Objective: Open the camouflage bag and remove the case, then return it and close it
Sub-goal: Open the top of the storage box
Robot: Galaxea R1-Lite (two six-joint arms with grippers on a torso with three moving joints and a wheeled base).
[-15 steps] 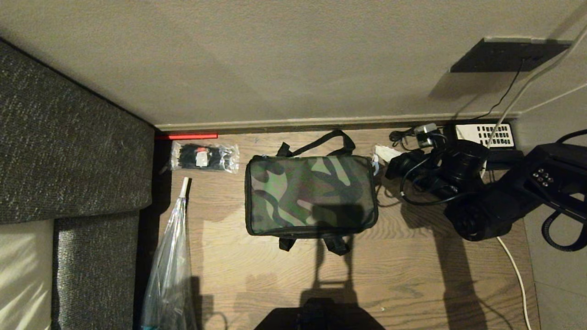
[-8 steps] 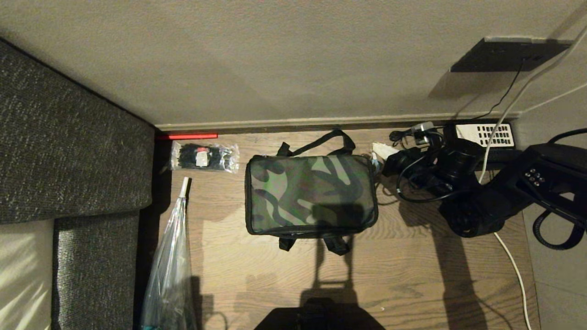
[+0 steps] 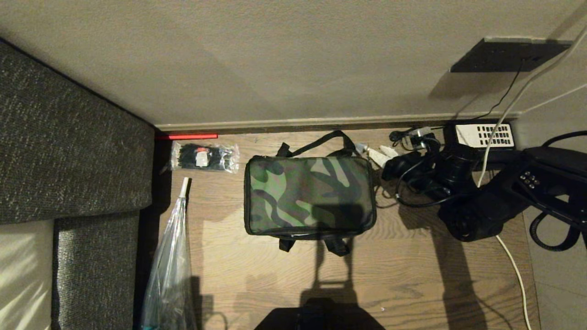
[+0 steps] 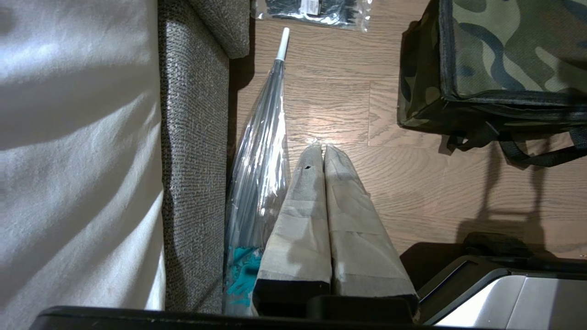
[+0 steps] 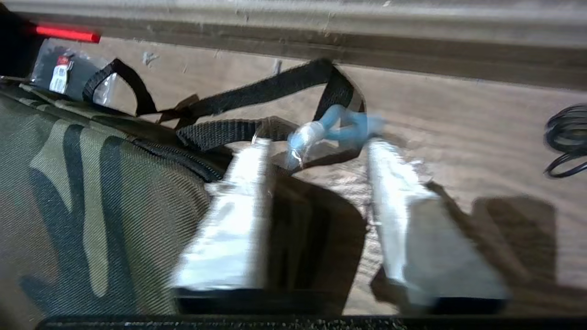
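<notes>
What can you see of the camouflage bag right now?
The camouflage bag is a small boxy soft bag of woven cloth in green, brown and black, edged in black. It lies flat on the wooden floor near the wall, lid shut. Black straps loop out on the wall side and the near side. A pale blue pull hangs at its right corner, between the right gripper's open fingers.

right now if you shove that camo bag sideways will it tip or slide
The camouflage bag would probably slide: it sits low and wide on smooth wood floor. Its fabric sides would likely give somewhat, and the loose black strap would trail behind.
</notes>
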